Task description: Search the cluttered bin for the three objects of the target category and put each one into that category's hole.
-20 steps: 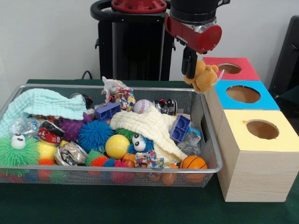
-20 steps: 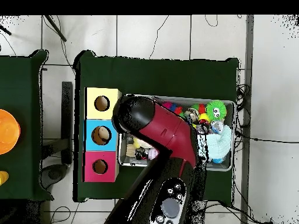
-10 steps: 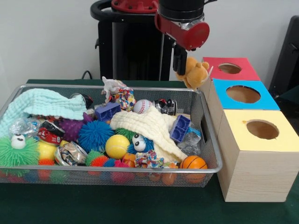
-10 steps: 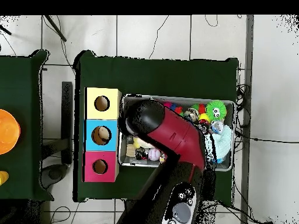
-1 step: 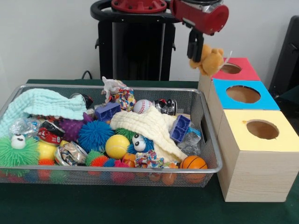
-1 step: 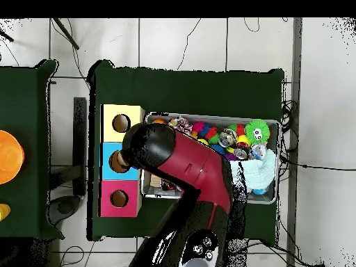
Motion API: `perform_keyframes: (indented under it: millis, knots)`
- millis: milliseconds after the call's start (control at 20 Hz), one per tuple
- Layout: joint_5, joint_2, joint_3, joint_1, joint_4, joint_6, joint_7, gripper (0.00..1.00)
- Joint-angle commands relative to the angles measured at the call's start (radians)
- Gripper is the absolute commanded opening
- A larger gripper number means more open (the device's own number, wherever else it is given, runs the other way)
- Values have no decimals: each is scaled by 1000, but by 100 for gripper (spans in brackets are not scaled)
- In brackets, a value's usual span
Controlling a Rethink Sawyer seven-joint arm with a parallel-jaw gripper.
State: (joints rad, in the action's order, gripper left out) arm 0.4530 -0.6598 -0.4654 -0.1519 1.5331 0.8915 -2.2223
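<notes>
Small brown teddy bear point(image 5: 208, 59) hangs in the air, pinched in the gripper point(image 5: 193, 52), whose fingers are closed on its side. Directly beside and slightly below the gripper: red box point(image 5: 241, 68) with its hole point(image 5: 231, 68). Further below, blue box point(image 5: 254, 95), then yellow box point(image 5: 275, 137). Wire bin point(image 5: 201, 108) full of toys sits lower, off to the gripper's other side. Overhead, red arm point(image 6: 198, 163) covers the bear.

You get even, soft indoor light; the wire bin point(image 5: 205, 135) throws only faint shadows, and the arm point(image 6: 188, 167) looks slightly smeared overhead.
</notes>
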Motion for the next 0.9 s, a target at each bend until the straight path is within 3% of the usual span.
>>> perform_keyframes:
  millis: [50, 200, 450, 900]
  knots:
    - [-100, -26, 38, -46, 41, 179, -123, 0]
    - [-104, -34, 32, -69, -1, 240, -167, 0]
    - [-96, -46, 31, -80, 18, 234, -189, 0]
    - [-78, -51, 60, -64, 214, -19, -107, 0]
